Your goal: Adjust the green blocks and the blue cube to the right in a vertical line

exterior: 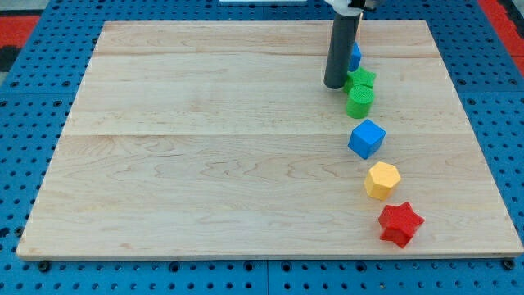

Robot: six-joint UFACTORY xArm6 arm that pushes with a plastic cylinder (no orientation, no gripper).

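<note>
My tip stands on the board at the view's upper right, just left of a green star block. A green cylinder sits right below the star, touching it. A blue cube lies lower, a little apart from the cylinder. Another blue block is partly hidden behind the rod, above the star. These blocks form a rough vertical line on the view's right.
A yellow hexagonal block and a red star block continue the line toward the view's bottom right. The wooden board lies on a blue pegboard surface.
</note>
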